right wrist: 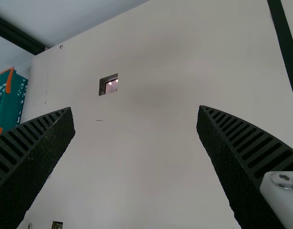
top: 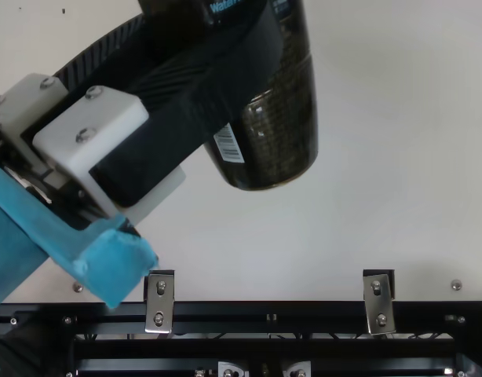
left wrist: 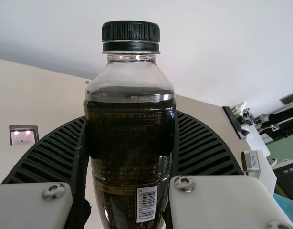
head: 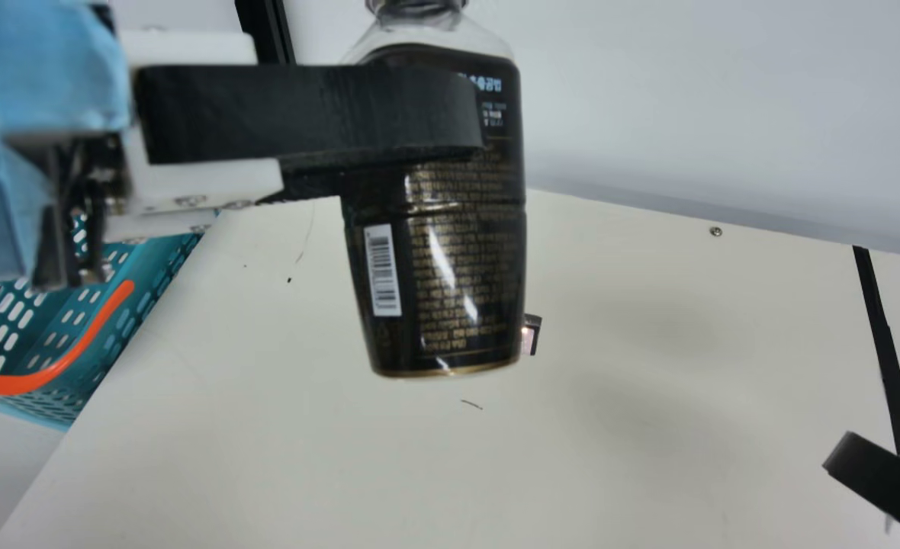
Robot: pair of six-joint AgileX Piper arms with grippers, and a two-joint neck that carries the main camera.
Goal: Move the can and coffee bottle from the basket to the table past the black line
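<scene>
In the main view my left gripper (head: 412, 114) is shut on the dark coffee bottle (head: 458, 259), which hangs upright above the table. From above, the left gripper (top: 225, 86) holds the bottle (top: 276, 133) between its ribbed fingers. The left wrist view has the capped bottle (left wrist: 130, 138) pinched by the left gripper (left wrist: 130, 157). A finger of my right gripper (head: 881, 476) reaches in at the main view's lower right; in its wrist view the right gripper (right wrist: 137, 119) stands open with nothing between its fingers. The black line (head: 888, 358) runs across the table's right part.
A teal basket (head: 38, 328) with an orange handle is at the left beside the table (head: 267, 427). A small dark-framed square (right wrist: 109, 84) lies in the tabletop, partly behind the bottle in the main view. The wall borders the far edge; metal brackets (top: 378, 302) line the near edge.
</scene>
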